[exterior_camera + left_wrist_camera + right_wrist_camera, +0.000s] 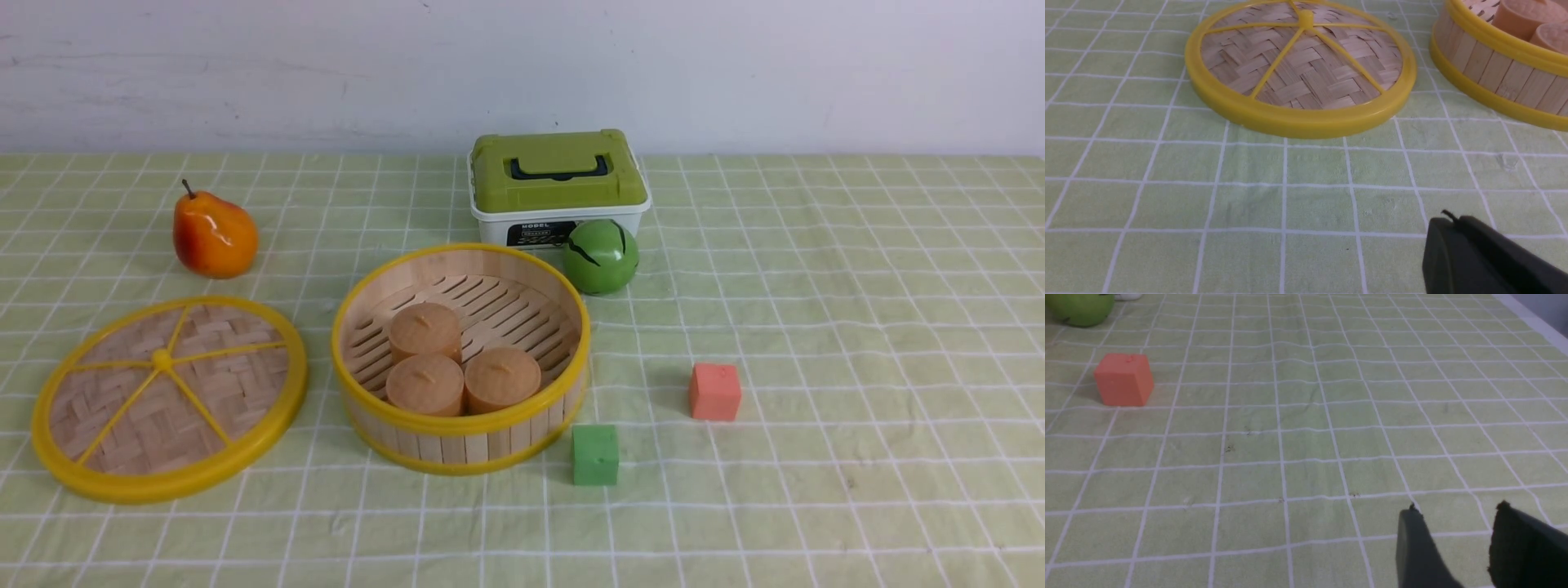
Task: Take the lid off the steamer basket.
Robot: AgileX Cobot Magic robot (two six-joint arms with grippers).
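Note:
The lid (pixel 169 398), woven bamboo with a yellow rim and spokes, lies flat on the cloth to the left of the steamer basket (pixel 461 420). The basket is uncovered and holds three tan round buns (pixel 425 331). Neither arm shows in the front view. In the left wrist view the lid (pixel 1300 69) lies ahead and the basket's wall (pixel 1498 69) shows at one side; my left gripper (pixel 1449 222) is shut and empty, above bare cloth short of the lid. In the right wrist view my right gripper (pixel 1455 512) is open and empty over bare cloth.
A white box with a green lid (pixel 558 184) stands behind the basket, with a green ball (pixel 601 256) beside it. An orange pear (pixel 214 235) lies at the back left. A green cube (pixel 595 454) and a red cube (pixel 714 391) lie right of the basket; the red cube also shows in the right wrist view (pixel 1123 379).

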